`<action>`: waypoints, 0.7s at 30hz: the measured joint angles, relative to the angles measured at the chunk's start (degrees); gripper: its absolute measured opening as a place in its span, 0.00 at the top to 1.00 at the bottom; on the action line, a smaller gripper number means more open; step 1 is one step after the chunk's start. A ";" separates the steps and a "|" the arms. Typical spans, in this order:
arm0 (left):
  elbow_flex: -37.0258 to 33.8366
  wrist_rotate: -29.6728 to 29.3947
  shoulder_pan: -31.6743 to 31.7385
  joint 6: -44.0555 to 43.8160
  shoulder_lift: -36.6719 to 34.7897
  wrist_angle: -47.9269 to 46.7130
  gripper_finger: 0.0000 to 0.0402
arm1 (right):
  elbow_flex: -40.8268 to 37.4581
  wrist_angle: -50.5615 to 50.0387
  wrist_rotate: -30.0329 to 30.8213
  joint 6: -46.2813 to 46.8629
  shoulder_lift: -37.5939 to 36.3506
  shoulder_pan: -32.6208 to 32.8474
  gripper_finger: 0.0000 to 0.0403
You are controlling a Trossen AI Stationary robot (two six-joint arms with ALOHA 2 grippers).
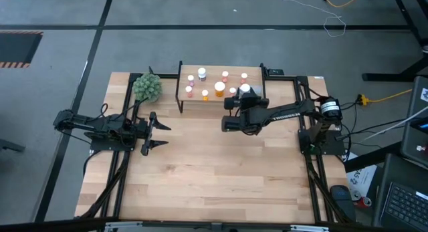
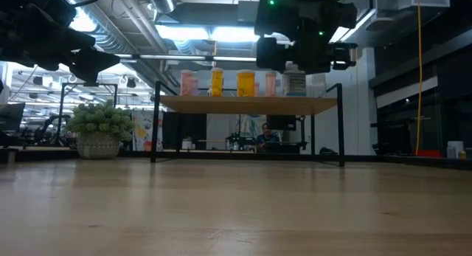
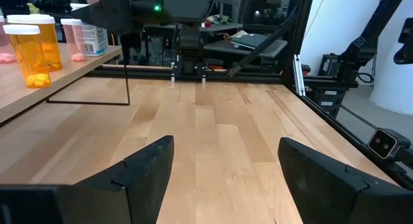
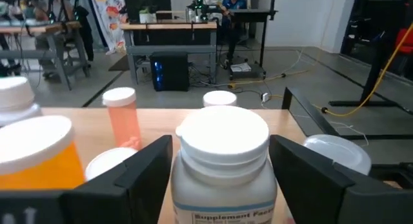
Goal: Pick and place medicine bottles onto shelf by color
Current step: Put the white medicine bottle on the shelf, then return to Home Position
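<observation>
The table (image 1: 214,178) is carrying the shelf (image 1: 187,103) at its far edge, and the right arm is reaching over the shelf's right end while the left arm is waiting at the table's left side beside the plant (image 1: 147,87). The step in hand is judged to be the release of a white bottle (image 4: 222,162) among the bottles (image 1: 217,85) already standing on the board: to do it well, the right gripper (image 4: 222,179) is best kept spreading evenly, then drawn straight up and back so neither finger is tipping the bottle or brushing the orange bottle (image 4: 35,156) and the pink one (image 4: 122,121) close by. In the right wrist view the jaws are standing apart on either side of the white bottle, which is resting upright on the shelf; whether a finger is touching its wall cannot quite be told. The left gripper (image 3: 222,179) is spread wide, holding nothing, hovering over bare wood.
</observation>
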 joint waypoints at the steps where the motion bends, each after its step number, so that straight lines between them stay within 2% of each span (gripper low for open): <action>1: -0.01 0.00 0.00 0.00 0.00 0.00 0.32 | 0.00 0.89 -0.09 -1.36 0.00 -0.08 0.35; 4: -0.01 0.00 0.01 0.00 0.00 0.00 0.32 | 0.00 2.82 0.29 -4.24 0.00 -0.15 0.34; 15: -0.01 0.00 0.01 0.00 0.00 0.00 0.32 | 1.93 1.05 2.63 -5.75 0.09 -0.15 0.33; 21: 0.00 0.00 0.00 0.00 -0.01 0.00 0.32 | 8.57 0.35 5.61 -17.78 0.09 -0.13 0.33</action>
